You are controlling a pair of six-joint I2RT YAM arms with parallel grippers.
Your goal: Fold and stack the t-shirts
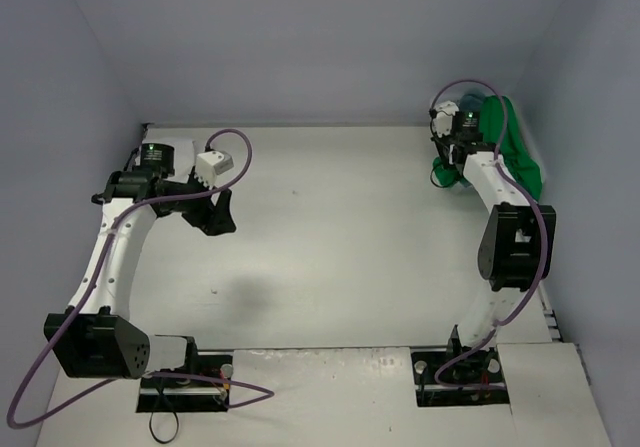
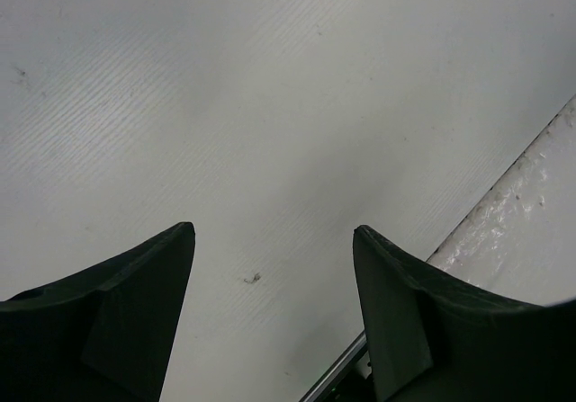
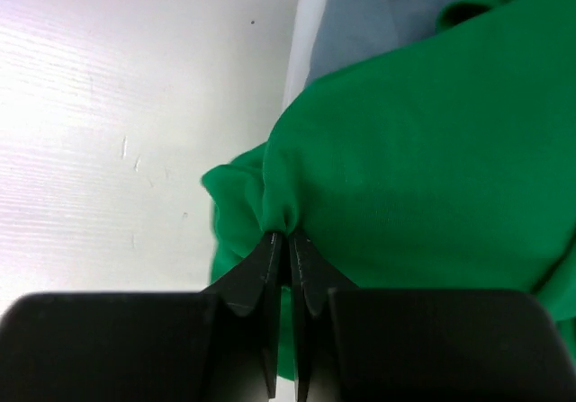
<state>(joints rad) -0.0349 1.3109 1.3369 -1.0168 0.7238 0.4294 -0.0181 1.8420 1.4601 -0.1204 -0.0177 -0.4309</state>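
A: How many shirts?
B: Two, at one o'clock: one green shirt (image 3: pixel 423 150), one blue shirt (image 3: pixel 360 24).
A: Grippers?
B: Two: left gripper (image 2: pixel 270 231), right gripper (image 3: pixel 290 238).
A: Arms?
B: Two: left arm (image 1: pixel 120 247), right arm (image 1: pixel 488 182). One table (image 1: pixel 330 227).

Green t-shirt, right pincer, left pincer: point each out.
green t-shirt (image 3: pixel 423 150), right wrist view, middle of the cloth
right pincer (image 3: pixel 288 236), right wrist view, between tips pinching a fold
left pincer (image 2: pixel 273 229), left wrist view, between its open tips

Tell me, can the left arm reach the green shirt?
Probably not. The left gripper hangs open at the left of the table; the green shirt lies far right, pinched by the right gripper.
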